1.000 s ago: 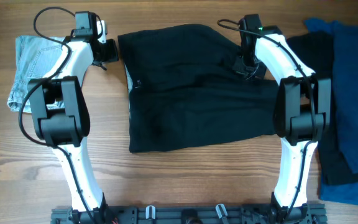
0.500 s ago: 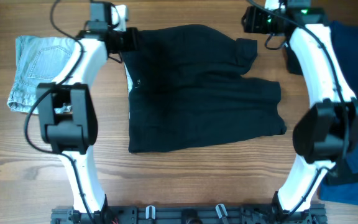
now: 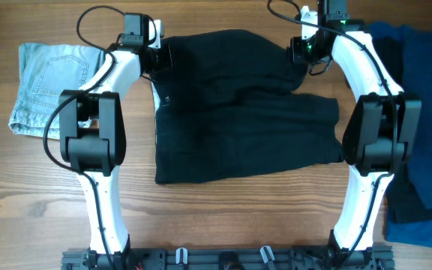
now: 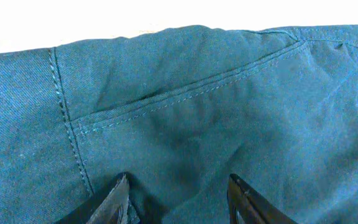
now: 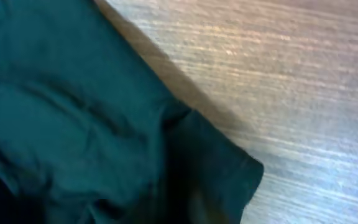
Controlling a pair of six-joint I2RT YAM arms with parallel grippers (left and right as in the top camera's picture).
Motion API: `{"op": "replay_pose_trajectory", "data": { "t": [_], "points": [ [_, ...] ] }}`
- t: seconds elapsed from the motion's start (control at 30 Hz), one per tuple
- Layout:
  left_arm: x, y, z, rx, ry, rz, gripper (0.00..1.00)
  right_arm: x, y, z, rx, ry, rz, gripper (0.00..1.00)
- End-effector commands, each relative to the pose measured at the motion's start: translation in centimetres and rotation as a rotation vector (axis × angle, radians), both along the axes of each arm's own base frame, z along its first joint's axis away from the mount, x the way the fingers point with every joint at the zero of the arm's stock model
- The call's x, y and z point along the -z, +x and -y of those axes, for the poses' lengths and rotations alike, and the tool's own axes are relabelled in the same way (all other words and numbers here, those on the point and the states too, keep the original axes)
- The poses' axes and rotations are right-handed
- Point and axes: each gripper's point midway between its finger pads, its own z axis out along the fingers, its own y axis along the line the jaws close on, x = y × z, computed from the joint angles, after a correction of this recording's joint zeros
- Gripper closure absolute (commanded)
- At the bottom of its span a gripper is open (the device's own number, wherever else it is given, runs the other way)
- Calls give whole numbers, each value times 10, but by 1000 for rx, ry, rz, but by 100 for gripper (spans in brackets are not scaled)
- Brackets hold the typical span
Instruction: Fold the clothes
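Black clothes (image 3: 238, 112) unmoved; right gripper (image 3: 304, 50) back at corner, closed.

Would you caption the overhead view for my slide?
Left gripper and right gripper at far corners of black garment, denim piece alongside.

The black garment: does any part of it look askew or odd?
Yes. The black garment is not flat: its far right corner sticks out as a small flap, and creases run across its middle. Nothing looks torn.
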Motion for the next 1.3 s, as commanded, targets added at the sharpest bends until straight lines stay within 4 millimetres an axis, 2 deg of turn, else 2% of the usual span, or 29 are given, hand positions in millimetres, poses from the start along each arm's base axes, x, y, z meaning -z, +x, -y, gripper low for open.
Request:
{"op": "replay_pose_trajectory", "data": {
  "t": [0.0, 0.03, 0.1, 0.2, 0.27, 0.37, 0.4, 0.47, 0.57, 0.6, 0.63, 0.7, 0.73, 0.77, 0.87, 0.93, 1.03, 1.07, 1.1, 1.17, 1.23, 1.27],
  "points": [
    [25, -13, -8, -29, 16, -84, 49, 14, -7, 33, 128, -109, -51, 96],
    [27, -15, -10, -34, 24, -97, 49, 15, -11, 41, 170, -99, -72, 96],
    [32, -19, -16, -51, 59, -113, 50, 20, -30, 62, 263, -86, -165, 96],
    [39, -25, -19, -56, 70, -131, 51, 30, -73, 87, 406, -91, -350, 96],
    [46, -30, -21, -58, 76, -143, 51, 40, -93, 92, 462, -90, -427, 95],
    [53, -36, -27, -70, 112, -160, 51, 57, -110, 99, 483, -124, -471, 94],
    [54, -37, -30, -74, 127, -166, 51, 57, -111, 105, 492, -147, -471, 94],
    [54, -37, -34, -81, 129, -169, 51, 45, -100, 110, 493, -132, -421, 94],
    [55, -39, -38, -89, 129, -179, 51, 1, -76, 107, 327, -89, -282, 64],
    [55, -39, -39, -90, 130, -181, 51, -21, -68, 105, 273, -90, -212, 42],
    [55, -39, -39, -90, 130, -181, 51, -38, -61, 105, 247, -94, -148, 32],
    [55, -39, -39, -91, 129, -182, 51, -50, -46, 94, 180, -36, -66, 37],
    [55, -40, -39, -90, 129, -184, 51, -56, -34, 75, 104, 55, -5, 42],
    [55, -40, -39, -90, 130, -185, 51, -60, -27, 68, 65, 89, 31, 43],
    [56, -43, -39, -90, 131, -197, 51, -79, 7, 58, 14, 96, 198, 50],
    [57, -46, -40, -89, 132, -210, 51, -82, 12, 50, -4, 95, 224, 52],
    [58, -49, -40, -89, 134, -222, 51, -70, -9, 27, -43, 119, 121, 82],
    [59, -49, -40, -88, 134, -225, 51, -60, -31, 20, -47, 127, 22, 92],
    [59, -49, -40, -88, 134, -225, 51, -50, -50, 18, -43, 129, -68, 96],
    [59, -49, -40, -88, 134, -225, 50, -26, -77, 24, -21, 97, -183, 96],
    [59, -49, -40, -88, 134, -226, 50, 24, -97, 44, 45, -8, -250, 96],
    [59, -50, -40, -88, 135, -226, 50, 38, -101, 47, 68, -24, -252, 96]
  ]
}}
